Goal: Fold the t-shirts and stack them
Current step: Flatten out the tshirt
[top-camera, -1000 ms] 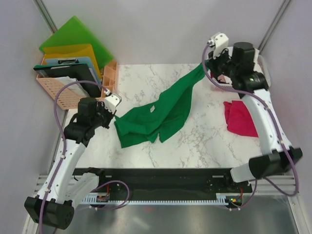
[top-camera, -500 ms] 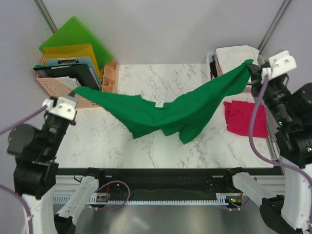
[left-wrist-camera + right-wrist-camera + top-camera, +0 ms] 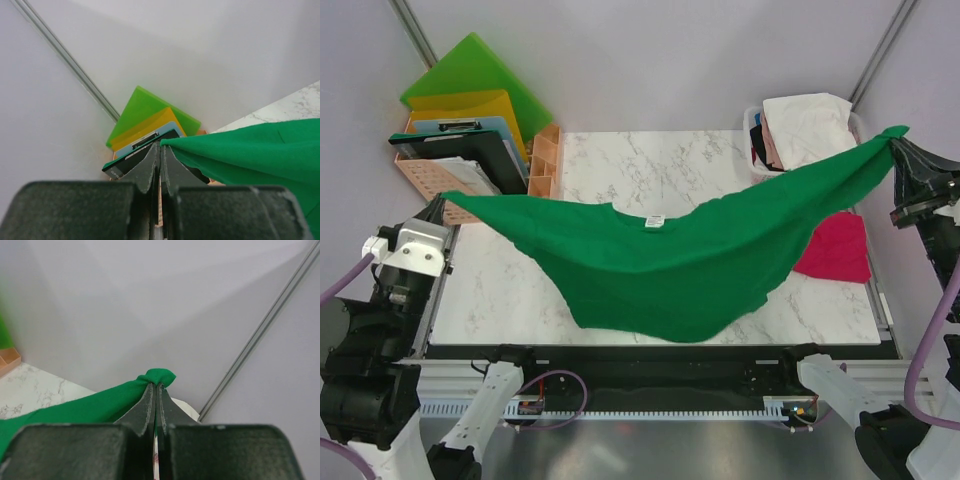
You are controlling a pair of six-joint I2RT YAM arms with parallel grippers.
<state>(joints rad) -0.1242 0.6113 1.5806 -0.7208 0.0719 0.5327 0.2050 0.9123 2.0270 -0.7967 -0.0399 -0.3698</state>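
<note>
A deep green t-shirt [image 3: 680,270] hangs stretched in the air between both arms, its middle sagging toward the table's near edge. My left gripper [image 3: 442,199] is shut on its left corner [image 3: 172,142] at the far left. My right gripper [image 3: 898,137] is shut on the bunched right corner [image 3: 159,376] at the far right. A magenta-red t-shirt [image 3: 840,250] lies on the marble table [image 3: 650,165] at the right, partly behind the green cloth. White and pale pink t-shirts [image 3: 805,120] lie in a bin at the back right.
An orange rack [image 3: 430,175] with green, yellow and dark folders [image 3: 470,85] stands at the back left, also seen in the left wrist view as folders [image 3: 150,117]. A small orange tray [image 3: 544,160] stands beside it. Metal frame posts rise at both back corners.
Both arms have lifted and pulled apart toward the camera, stretching the green t-shirt from a crumpled heap on the table into a raised span.
</note>
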